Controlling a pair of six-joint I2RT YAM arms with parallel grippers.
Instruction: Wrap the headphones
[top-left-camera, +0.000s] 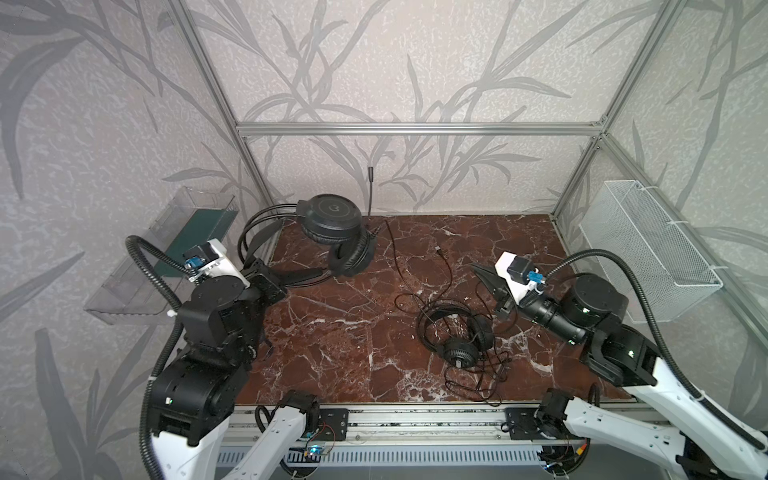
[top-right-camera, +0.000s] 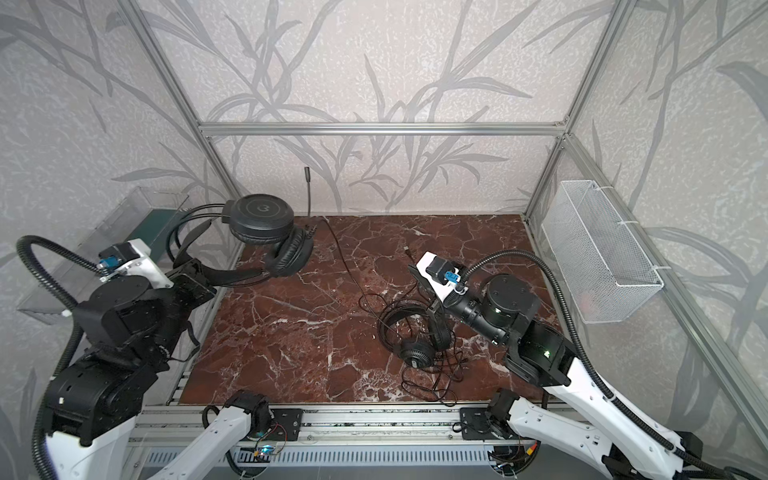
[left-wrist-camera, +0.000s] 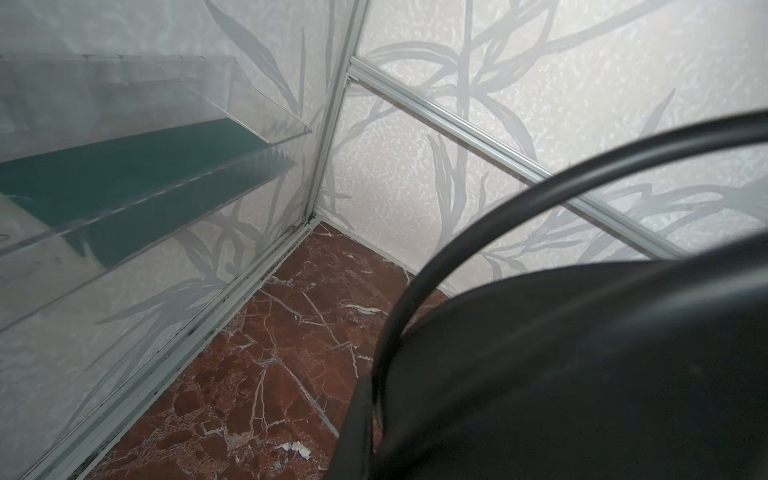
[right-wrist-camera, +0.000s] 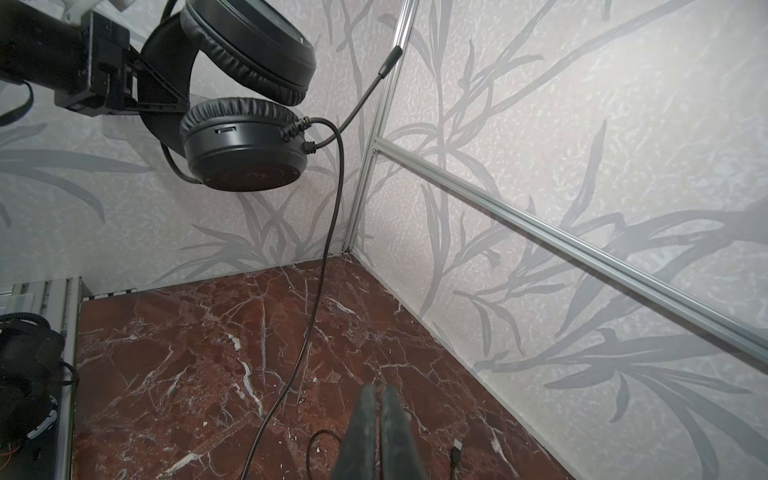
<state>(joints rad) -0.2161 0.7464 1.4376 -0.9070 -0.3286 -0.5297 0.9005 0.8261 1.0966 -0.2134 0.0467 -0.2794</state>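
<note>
Nearest of all, a slotted grey cable duct (top-left-camera: 415, 457) and an aluminium rail (top-left-camera: 415, 417) run along the front edge. Beyond them lies the tabletop (top-left-camera: 332, 340), a dark red-brown marble pattern crossed by white veins and marked with a few small pale chips. On its near right part the small headset (top-left-camera: 459, 351) lies flat with one round earcup facing up. Its thin cable (top-left-camera: 478, 384) lies in a loose tangle around and in front of it, reaching almost to the front edge. Just beyond, the right gripper (right-wrist-camera: 377, 395) hovers above the marble with its fingers pressed together and nothing between them. A plug (top-left-camera: 439, 249) lies on the bare middle of the table, at the end of a cord (top-left-camera: 392, 253) that climbs to the large headset (top-left-camera: 330, 218). That headset hangs clear of the surface near the far left corner, with the left gripper (right-wrist-camera: 176, 104) clamped on its padded headband. Its earcups sit one above the other, and the microphone stalk (top-left-camera: 370, 187) points up in front of the back wall. A clear plastic bin (top-left-camera: 137, 291) with a dark green sheet (top-left-camera: 199, 237) inside is fixed to the left wall, and a white wire basket (top-left-camera: 656, 257) hangs on the right wall. The three walls are covered in pale textured wallpaper (top-left-camera: 415, 62) printed with grey leaves, and are framed by aluminium posts (top-left-camera: 216, 83) and a crossbar (top-left-camera: 415, 129).
</note>
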